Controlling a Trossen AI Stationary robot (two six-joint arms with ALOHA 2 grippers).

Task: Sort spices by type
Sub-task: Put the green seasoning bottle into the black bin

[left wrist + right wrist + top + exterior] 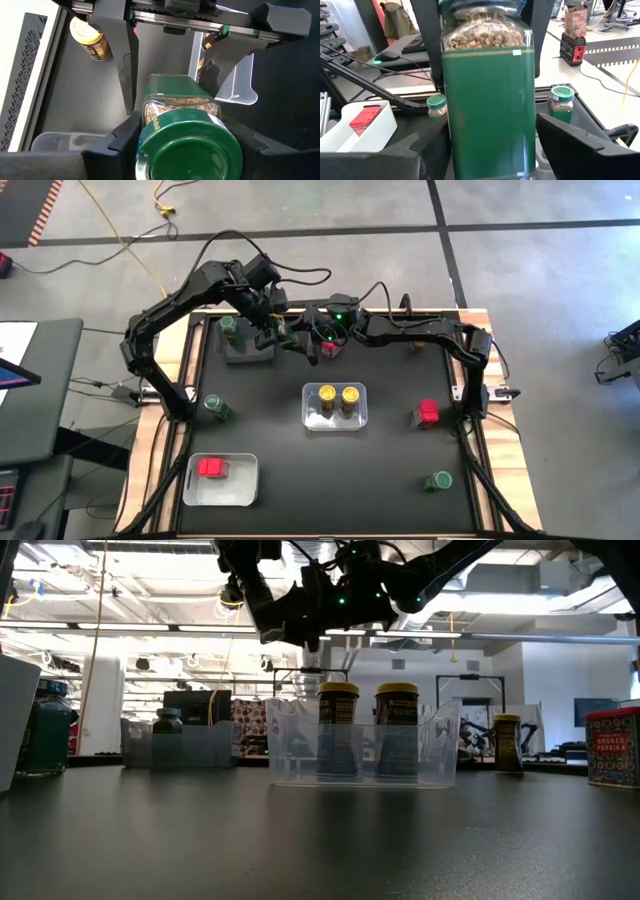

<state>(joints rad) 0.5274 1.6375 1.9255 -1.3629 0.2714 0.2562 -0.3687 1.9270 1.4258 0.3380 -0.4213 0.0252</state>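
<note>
A green-lidded spice jar with a green label stands upright in the air over the table's far middle. My left gripper comes down on its lid end and is shut on it. My right gripper reaches in level from the right, opening around the jar's body. Two yellow-lidded jars stand in the clear middle bin. A red-topped tin sits in the near-left bin. Another green jar stands in the grey far-left bin. My left gripper holds the jar at its top, just under the green lid, pinched between the two fingers from above, pointing down. The jar hangs upright below it, clear of the table. My right gripper has the jar's labelled body between its two fingers, level from the table's right, lying across the jar. Both fingers stand clear of the label's sides.
Loose spices stand on the black mat: a green one at the left, a red one at the right, a green one near right, and a yellow one far off. Open mat lies in the near middle.
</note>
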